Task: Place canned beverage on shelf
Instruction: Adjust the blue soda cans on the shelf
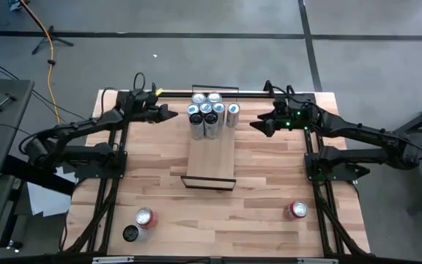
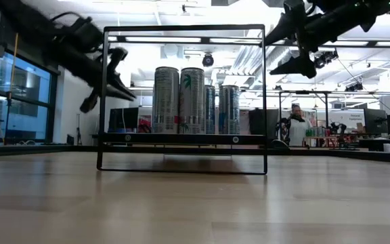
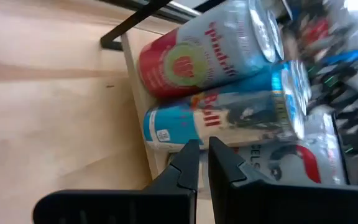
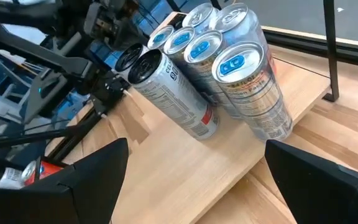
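The shelf point(image 1: 211, 158) is a narrow light-wood plank with a thin black frame, lying in the middle of the table. Several cans point(image 1: 209, 111) stand upright in a cluster on its far end; they also show in the low view point(image 2: 191, 100). My left gripper point(image 1: 171, 114) hovers just left of the cluster, shut and empty. In the left wrist view point(image 3: 201, 155) it points at a blue can point(image 3: 229, 115) beside a red can point(image 3: 197, 59). My right gripper point(image 1: 253, 125) hovers just right of the cluster, open and empty. Its wrist view point(image 4: 197, 186) looks down on the cans point(image 4: 229, 68).
Loose cans stand on the tabletop near the front edge: a red-topped one point(image 1: 145, 217) and a dark one point(image 1: 131, 234) at the left, a red one point(image 1: 297, 210) at the right. The near half of the shelf plank is bare. A person point(image 2: 295, 129) stands in the room beyond the table.
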